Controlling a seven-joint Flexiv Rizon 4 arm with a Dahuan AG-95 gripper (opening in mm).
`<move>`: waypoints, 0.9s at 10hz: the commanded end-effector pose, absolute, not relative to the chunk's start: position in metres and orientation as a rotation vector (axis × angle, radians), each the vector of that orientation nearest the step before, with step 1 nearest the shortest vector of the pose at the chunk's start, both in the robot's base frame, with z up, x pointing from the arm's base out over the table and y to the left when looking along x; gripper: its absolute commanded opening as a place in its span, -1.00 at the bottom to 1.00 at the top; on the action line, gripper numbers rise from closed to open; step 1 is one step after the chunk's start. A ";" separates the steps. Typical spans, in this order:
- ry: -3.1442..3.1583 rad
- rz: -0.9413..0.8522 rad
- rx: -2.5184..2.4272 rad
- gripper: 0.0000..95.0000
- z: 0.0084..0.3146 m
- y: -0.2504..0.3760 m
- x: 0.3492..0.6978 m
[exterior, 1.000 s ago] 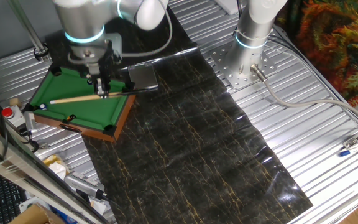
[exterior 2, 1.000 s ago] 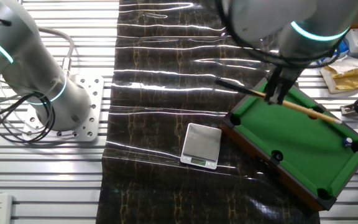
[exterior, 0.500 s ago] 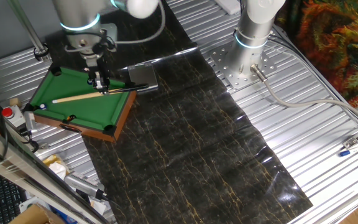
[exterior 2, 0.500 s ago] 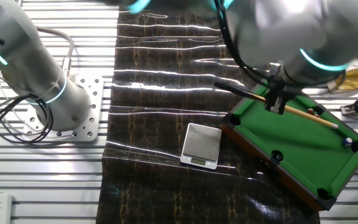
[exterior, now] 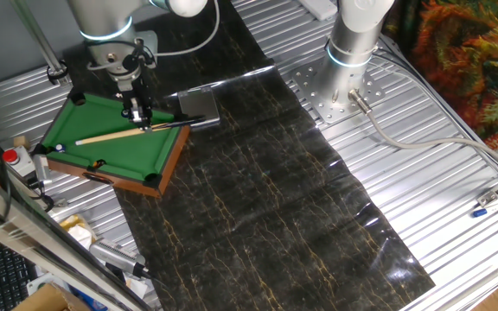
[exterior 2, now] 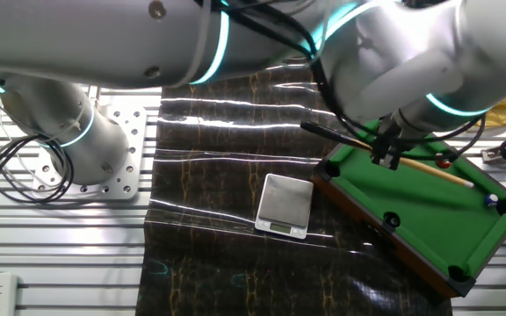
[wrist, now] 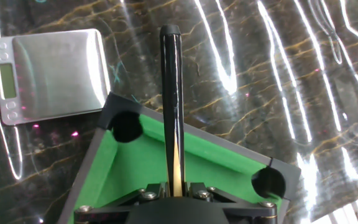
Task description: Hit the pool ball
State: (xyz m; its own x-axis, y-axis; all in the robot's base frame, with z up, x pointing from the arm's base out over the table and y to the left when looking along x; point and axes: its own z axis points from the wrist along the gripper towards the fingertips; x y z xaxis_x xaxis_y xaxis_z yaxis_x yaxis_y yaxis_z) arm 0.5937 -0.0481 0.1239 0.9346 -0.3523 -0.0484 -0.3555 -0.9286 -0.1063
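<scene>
Hand view says it best: the hand (wrist: pixel 176 194) is pinching the cue stick (wrist: pixel 171 106) near its dark butt end, and that butt pokes out past the corner of the mini pool table (wrist: pixel 135 158) toward the little scale (wrist: pixel 48 71) on the counter. From the other fixed view the cue's pale tip points across the green felt at a blue ball (exterior 2: pixel 444 162) sitting just beside the far rail, with a small gap between them. So I'd say it's the aiming step, strike not yet made. Next move probably needs a short, straight push along the cue's own line. Any sideways wobble and it'd likely clip the ball off-center or miss it.
</scene>
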 end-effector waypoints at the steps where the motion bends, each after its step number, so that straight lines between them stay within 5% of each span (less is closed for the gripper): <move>1: 0.545 0.032 -3.008 -1.00 0.121 -0.054 0.592; 9: 0.545 0.060 -2.931 -1.00 0.111 -0.076 0.608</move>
State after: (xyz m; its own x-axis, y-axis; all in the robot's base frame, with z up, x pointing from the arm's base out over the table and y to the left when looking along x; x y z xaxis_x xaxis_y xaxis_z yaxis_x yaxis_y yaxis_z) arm 0.6095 -0.0758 0.1099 0.9327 -0.3543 -0.0674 -0.3605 -0.9214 -0.1448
